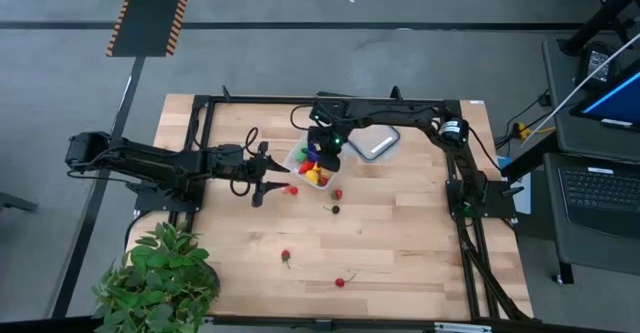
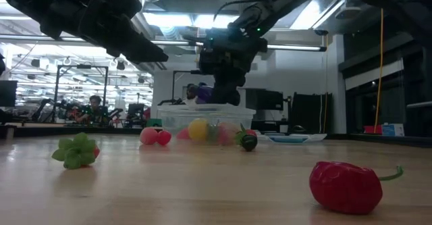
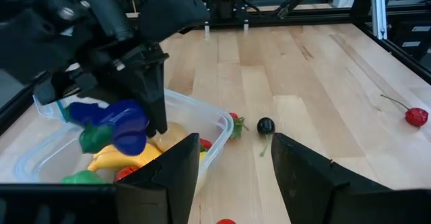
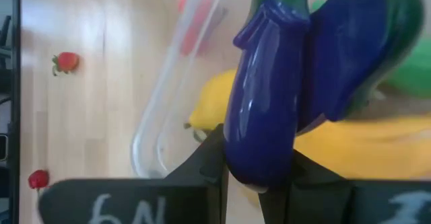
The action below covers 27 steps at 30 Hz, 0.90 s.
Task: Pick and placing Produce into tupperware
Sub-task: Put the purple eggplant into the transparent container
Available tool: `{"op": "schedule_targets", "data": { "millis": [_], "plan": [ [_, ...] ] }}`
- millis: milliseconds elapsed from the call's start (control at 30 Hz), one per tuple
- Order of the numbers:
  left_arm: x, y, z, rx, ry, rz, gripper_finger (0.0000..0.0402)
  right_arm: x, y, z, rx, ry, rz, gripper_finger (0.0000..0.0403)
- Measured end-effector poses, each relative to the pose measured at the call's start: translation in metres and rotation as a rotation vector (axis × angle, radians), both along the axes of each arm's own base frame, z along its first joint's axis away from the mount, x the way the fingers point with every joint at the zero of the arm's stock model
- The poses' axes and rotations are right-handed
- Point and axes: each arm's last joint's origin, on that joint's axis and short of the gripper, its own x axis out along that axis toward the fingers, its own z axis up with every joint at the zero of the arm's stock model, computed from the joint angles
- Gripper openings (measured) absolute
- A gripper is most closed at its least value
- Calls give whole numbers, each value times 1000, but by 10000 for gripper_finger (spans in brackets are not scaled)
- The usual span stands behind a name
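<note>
Waiting at 9 o'clock on the surface (image 1: 400,253), the left gripper (image 1: 268,181) stands open and empty. At the tupperware (image 1: 297,159), the right gripper (image 1: 325,153) clamps a blue-purple eggplant (image 3: 121,124); I would lower it gently before letting go.

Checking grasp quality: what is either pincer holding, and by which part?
The right pincer grips a blue-purple toy eggplant at one end, above the tupperware. The left pincer holds nothing.
</note>
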Motion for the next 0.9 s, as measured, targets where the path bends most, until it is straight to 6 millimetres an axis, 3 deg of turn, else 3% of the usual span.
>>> {"op": "schedule_targets", "data": {
  "millis": [200,900],
  "plan": [
    [0,0,0,0,0,0,179,12,-4,4,5,-34,9,52],
    [0,0,0,-1,0,0,179,10,-2,5,45,5,-7,71]
  ]
}}
